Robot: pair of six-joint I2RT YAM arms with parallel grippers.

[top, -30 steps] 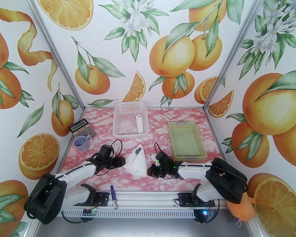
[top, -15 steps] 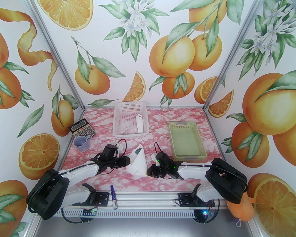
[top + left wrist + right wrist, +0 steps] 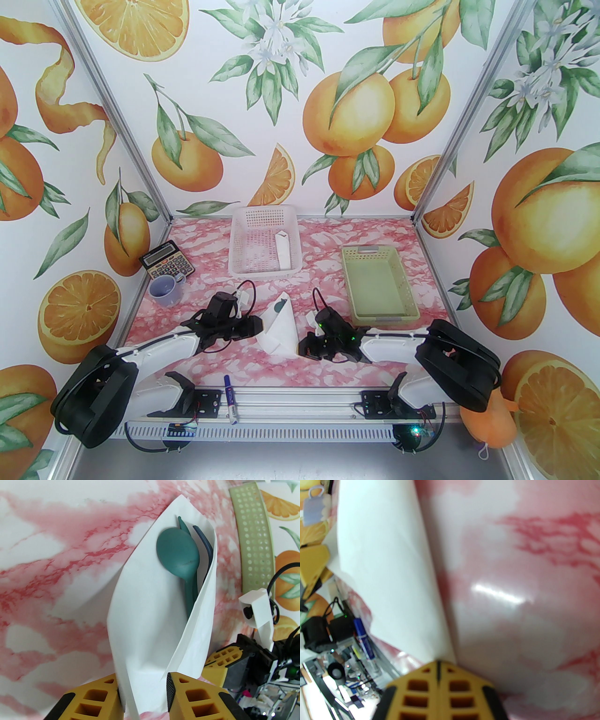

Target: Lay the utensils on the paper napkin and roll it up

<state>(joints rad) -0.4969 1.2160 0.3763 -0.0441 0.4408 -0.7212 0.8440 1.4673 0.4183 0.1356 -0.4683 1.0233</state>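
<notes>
1. The marker (image 3: 230, 398) lies on the near rail, behind both grippers and closer to the left gripper (image 3: 260, 326).
2. In the left wrist view the left gripper (image 3: 143, 684) has its jaws apart, straddling the near end of the napkin (image 3: 145, 620). Its left pad touches the paper, but I cannot tell whether the right pad presses it.
3. The right gripper (image 3: 438, 664) is closed, fingers together. Its tip meets the napkin (image 3: 386, 573) at the edge, and I cannot tell whether any paper is pinched. The marker (image 3: 364, 639) shows off to its left.
4. From above, the napkin (image 3: 281, 330) lies on the table (image 3: 328, 262) between the two grippers. It is folded into a loose cone that widens toward them and narrows away, with the right gripper (image 3: 303, 347) at its near right corner.
5. The utensils (image 3: 187, 557) sit inside the fold, ahead of the left gripper. The spoon (image 3: 178, 552) has its bowl at the far open end, slim pieces lie beside it and the right flap stands over the handles. From above, only a spoon (image 3: 280, 305) tip peeks out.
6. The cup (image 3: 165, 290) stands beyond and left of the left gripper.
7. The tray (image 3: 375, 286) lies just beyond the right gripper.
8. The calculator (image 3: 166, 266) is past the cup, and the basket (image 3: 265, 220) is farthest, well ahead of the left gripper
</notes>
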